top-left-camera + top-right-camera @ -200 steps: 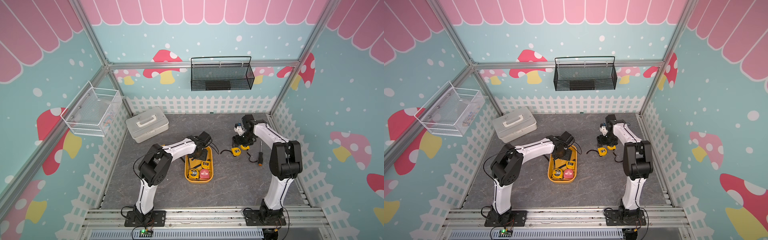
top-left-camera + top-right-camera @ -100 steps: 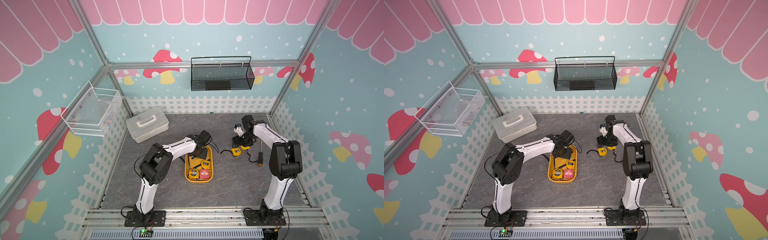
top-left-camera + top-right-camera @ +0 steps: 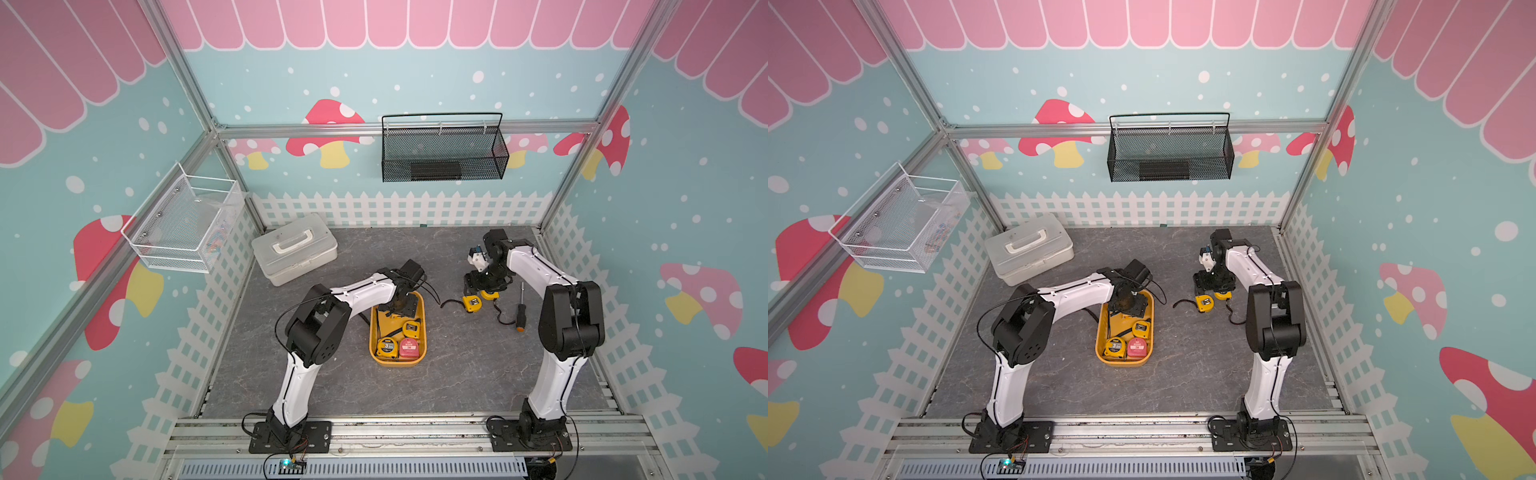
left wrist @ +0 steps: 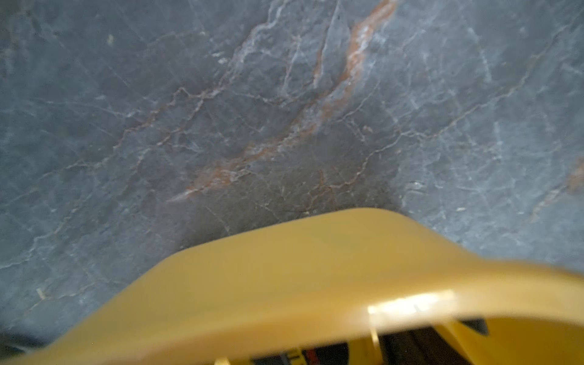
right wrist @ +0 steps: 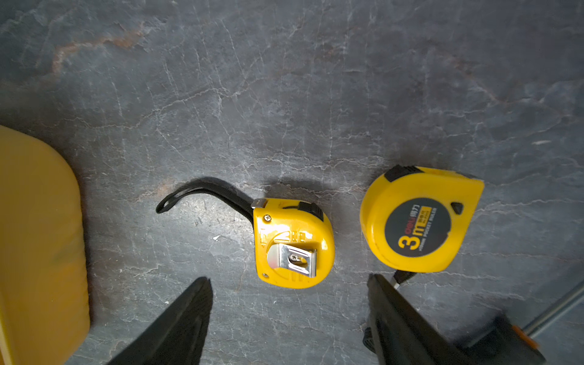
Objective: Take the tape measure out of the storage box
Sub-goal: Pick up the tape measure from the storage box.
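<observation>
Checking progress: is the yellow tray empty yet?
Not empty. A top view shows the tray holding a red tape and two yellow tapes.

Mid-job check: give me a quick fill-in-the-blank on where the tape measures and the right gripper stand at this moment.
1. Beside the right gripper, ___ yellow tape measures lie on the table, outside the storage box.
2. Of the three boxed tape measures in view, two are yellow and one is ___.
3. The right gripper's jaws stand ___, holding nothing.

Missing words: two; red; open.
</observation>
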You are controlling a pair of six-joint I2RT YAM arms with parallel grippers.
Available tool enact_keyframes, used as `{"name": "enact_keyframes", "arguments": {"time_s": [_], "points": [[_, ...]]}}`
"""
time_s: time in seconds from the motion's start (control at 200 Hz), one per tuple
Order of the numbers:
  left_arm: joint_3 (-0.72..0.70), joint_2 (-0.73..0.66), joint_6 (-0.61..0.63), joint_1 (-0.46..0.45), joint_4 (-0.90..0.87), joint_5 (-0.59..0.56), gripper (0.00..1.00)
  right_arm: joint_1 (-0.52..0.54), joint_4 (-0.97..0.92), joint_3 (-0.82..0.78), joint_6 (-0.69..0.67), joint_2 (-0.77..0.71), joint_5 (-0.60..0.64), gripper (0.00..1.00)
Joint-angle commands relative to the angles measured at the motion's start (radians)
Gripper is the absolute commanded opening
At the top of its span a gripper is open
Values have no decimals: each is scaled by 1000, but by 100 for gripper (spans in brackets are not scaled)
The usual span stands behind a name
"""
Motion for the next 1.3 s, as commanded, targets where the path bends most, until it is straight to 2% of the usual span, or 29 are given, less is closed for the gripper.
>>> {"name": "enact_keyframes", "arguments": {"time_s": [0.0, 0.23, 0.47, 0.725, 0.811, 1.016, 1.111, 1.296], "points": [[9, 5, -15, -3, -9, 1, 74, 6, -23, 18, -13, 9, -6, 78], [3, -2, 38, -3, -6, 14, 68, 6, -24, 20, -14, 11, -14, 78], [32, 8, 179, -2, -24, 20, 68, 6, -23, 18, -15, 10, -13, 78], [10, -27, 241, -6, -23, -14, 72, 6, -23, 12, -20, 16, -13, 78], [-2, -44, 201, -7, -24, -37, 74, 6, -24, 11, -20, 18, -13, 79], [-45, -82, -53, -19, 28, -81, 76, 6, -23, -3, -21, 13, -9, 78], [-76, -94, -100, -37, 92, -82, 77, 6, -29, -4, -22, 12, -1, 78], [-62, -69, -151, -40, 99, -91, 77, 6, -32, -8, -19, 6, -3, 78]]}}
